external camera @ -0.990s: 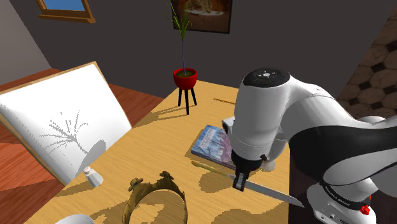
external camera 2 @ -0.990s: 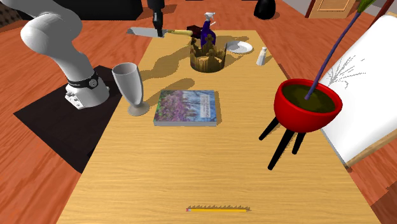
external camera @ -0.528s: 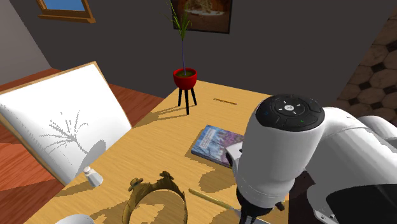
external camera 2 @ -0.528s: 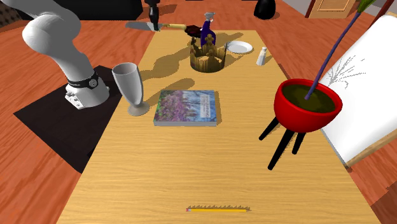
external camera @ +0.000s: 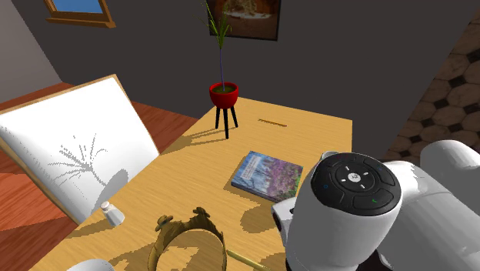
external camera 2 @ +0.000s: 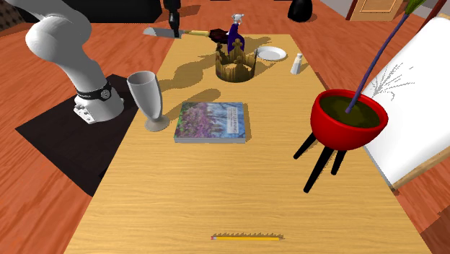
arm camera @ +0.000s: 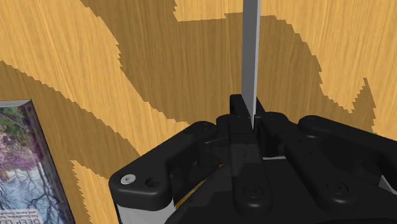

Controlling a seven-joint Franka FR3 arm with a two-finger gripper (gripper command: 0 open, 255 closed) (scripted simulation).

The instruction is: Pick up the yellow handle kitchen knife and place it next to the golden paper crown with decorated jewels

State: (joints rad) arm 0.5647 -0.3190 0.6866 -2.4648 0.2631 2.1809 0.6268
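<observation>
Yellow-handled knife (external camera 2: 196,32), whole in the second exterior view near the crown (external camera 2: 235,65) (at the table's (external camera 2: 180,202) far end); wrist view: grey blade (arm camera: 251,57) clamped tight in the gripper (arm camera: 249,116).

One knife (external camera 2: 160,32), one crown (external camera 2: 234,65), one book (external camera 2: 213,121), one goblet (external camera 2: 146,97), one plate (external camera 2: 272,53), one shaker (external camera 2: 295,65), one blue bottle (external camera 2: 234,33), one potted plant (external camera 2: 348,119), one pencil (external camera 2: 247,236), one white board (external camera 2: 425,86), one table (external camera 2: 216,187).
</observation>
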